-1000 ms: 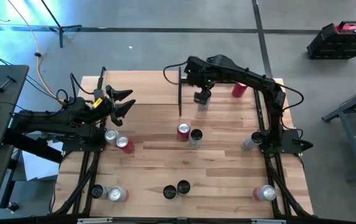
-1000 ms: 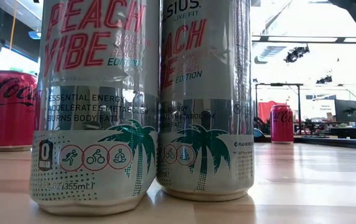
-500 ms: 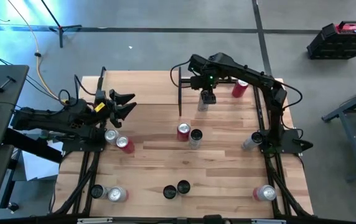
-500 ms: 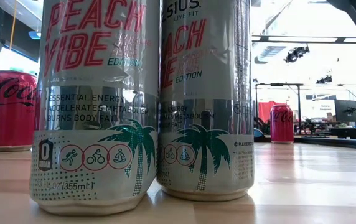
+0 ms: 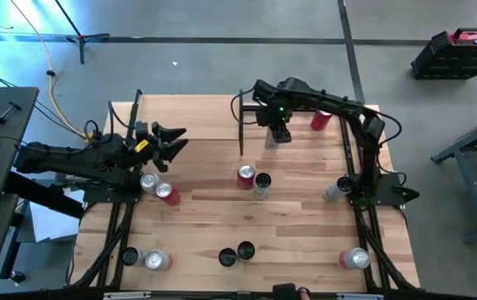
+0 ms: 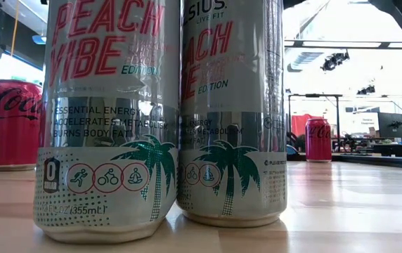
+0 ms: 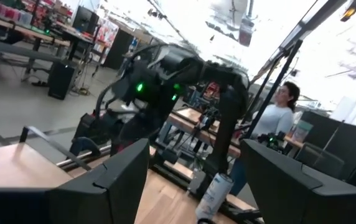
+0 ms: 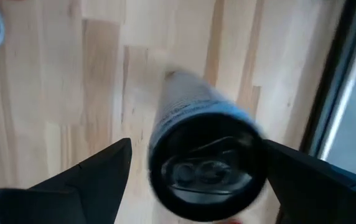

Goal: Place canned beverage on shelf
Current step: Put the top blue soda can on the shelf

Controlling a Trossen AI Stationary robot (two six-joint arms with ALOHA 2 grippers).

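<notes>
the butcher-block table (image 5: 222, 217) holds scattered cans, and in the low view two silver ones reading "peach vibe" (image 6: 106, 119) stand up close, with a red coca-cola can (image 6: 11, 123) behind them and bright workshop space beyond. at the far edge is the shelf (image 5: 305, 142), a light plank board with black posts, and to the right of it the right gripper (image 8: 190, 162) hangs wide open, its fingers either side of a dark-topped can (image 8: 203, 162) standing upright on the table, not clamping it. only the left wrist view shows a person (image 7: 277, 118) across the room; the left gripper (image 7: 190, 180) hovers open and empty over the table's left side.
</notes>
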